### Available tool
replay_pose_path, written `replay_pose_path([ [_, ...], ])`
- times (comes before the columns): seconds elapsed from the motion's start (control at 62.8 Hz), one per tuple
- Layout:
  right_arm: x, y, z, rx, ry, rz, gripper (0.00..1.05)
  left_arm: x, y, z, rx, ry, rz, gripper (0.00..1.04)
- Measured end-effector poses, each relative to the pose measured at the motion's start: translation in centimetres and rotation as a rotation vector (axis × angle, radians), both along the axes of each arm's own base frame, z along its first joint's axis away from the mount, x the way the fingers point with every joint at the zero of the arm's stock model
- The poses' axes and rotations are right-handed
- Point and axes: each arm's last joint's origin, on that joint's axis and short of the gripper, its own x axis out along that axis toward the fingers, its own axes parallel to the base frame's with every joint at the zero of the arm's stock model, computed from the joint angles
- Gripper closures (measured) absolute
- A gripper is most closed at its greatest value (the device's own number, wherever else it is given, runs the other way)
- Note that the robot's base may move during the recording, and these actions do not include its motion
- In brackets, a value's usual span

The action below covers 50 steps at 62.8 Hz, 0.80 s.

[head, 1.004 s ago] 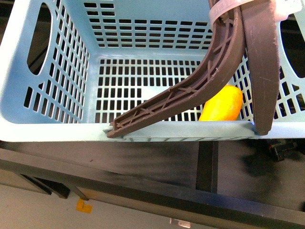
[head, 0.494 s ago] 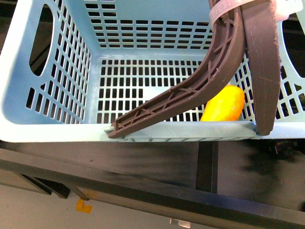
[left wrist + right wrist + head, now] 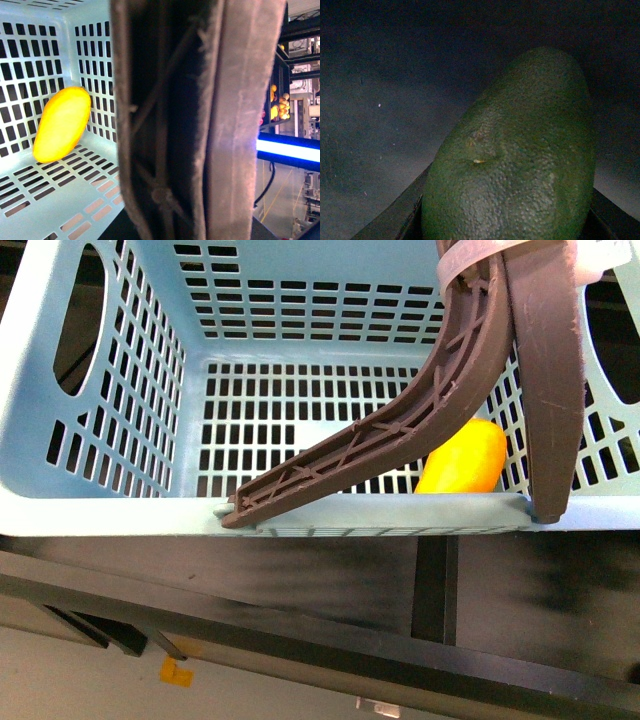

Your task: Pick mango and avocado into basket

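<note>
The light teal basket (image 3: pixel 110 510) fills the front view, hanging above a dark table edge, its brown ribbed handles (image 3: pixel 470 350) swung up at the right. The yellow mango (image 3: pixel 465 460) lies on the slotted floor in the near right corner; the left wrist view shows the mango (image 3: pixel 62 124) against a wall. My left gripper is shut on the basket's brown handles (image 3: pixel 200 125), which fill that view and hide the fingers. In the right wrist view the dark green avocado (image 3: pixel 520 160) fills the dim frame, held between my right gripper's dark fingers (image 3: pixel 395 217). Neither gripper shows in the front view.
Below the basket runs a dark table or shelf frame (image 3: pixel 330 590) with a pale floor under it. Past the handles in the left wrist view are a shelf with fruit (image 3: pixel 279 102) and a bright blue-white light strip (image 3: pixel 287 147).
The basket has barely moved in the front view; the mango stays in its corner.
</note>
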Motion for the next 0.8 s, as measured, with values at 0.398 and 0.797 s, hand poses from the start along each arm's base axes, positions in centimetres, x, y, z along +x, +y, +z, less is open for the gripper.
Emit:
replay_pose_path([
  [0.398, -4.4, 0.0, 13.0, 0.079, -0.353, 0.049, 0.47, 0.0, 0.0, 0.0, 0.000, 0.000, 0.000, 0.89],
  [0.797, -6.8, 6.1, 23.3, 0.152, -0.664, 0.163, 0.47, 0.0, 0.0, 0.0, 0.000, 0.000, 0.000, 0.89],
])
